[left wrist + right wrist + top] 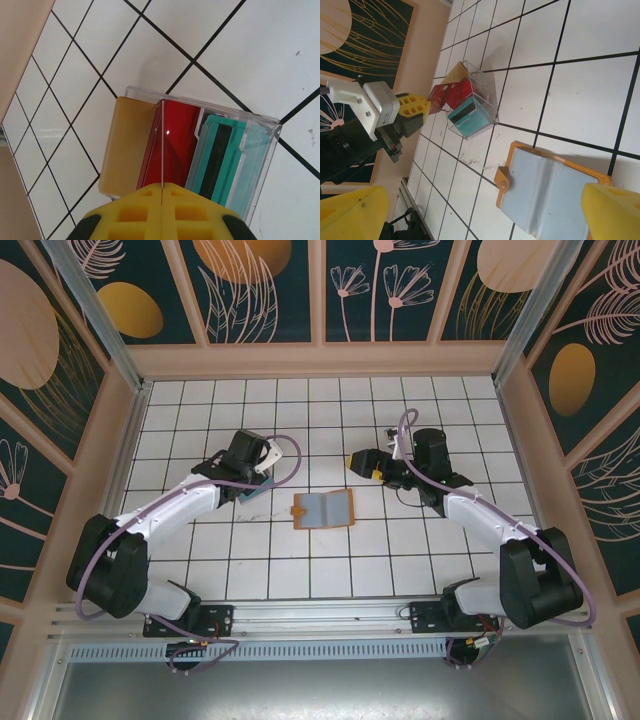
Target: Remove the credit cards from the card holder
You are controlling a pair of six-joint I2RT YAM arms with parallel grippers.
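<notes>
Card holder [322,508] lies open at frame centre, lower left of the wide-open right claw [362,466]. Clear tray [486,94] left of it holds tan, red, teal credit cards [176,145]. Left claw [162,189] pinches a thin card [162,150] edge-on over them.

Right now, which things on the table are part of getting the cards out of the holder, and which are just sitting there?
Job:
card holder, lying open
tan, red and teal cards
left claw, seemingly shut on one red card
clear tray holding the cards

Just there:
right claw, open, near the holder
</notes>
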